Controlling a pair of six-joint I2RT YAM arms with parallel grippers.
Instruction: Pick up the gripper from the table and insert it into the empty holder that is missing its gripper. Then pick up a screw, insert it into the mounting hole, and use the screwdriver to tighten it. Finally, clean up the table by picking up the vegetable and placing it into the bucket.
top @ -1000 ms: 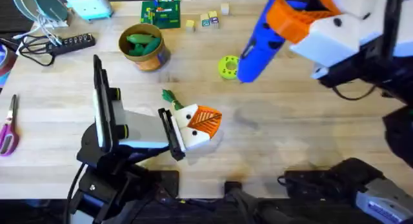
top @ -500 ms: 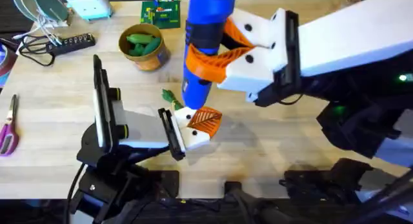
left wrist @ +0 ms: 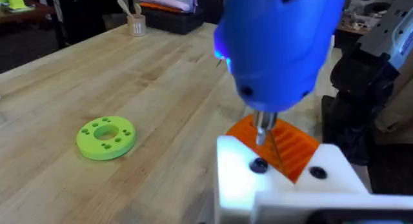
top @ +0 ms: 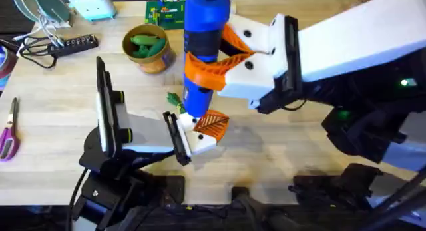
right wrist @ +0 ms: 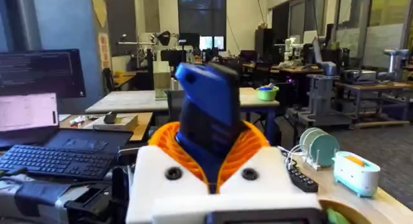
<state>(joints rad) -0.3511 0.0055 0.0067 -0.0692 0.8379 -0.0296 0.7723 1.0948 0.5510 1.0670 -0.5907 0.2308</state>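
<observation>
Flat orange ribbed gripper (top: 212, 123) already sitting in white triangular holder (top: 200, 139). Right claw (top: 216, 61) clamped on thick blue screwdriver (top: 202, 48), tip over the mounting hole. Left claw: cannot tell. Still to do: tightening, then small dark green vegetable (top: 174, 99) on the table into tan round bucket (top: 157, 59).

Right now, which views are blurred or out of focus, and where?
Overhead: the screwdriver and right arm rise close under the camera and look soft, while the table and bucket stay sharp. Left wrist: the screwdriver handle is blurred up close, but the green disc is crisp. Right wrist: the handle is soft against a sharper room.
</observation>
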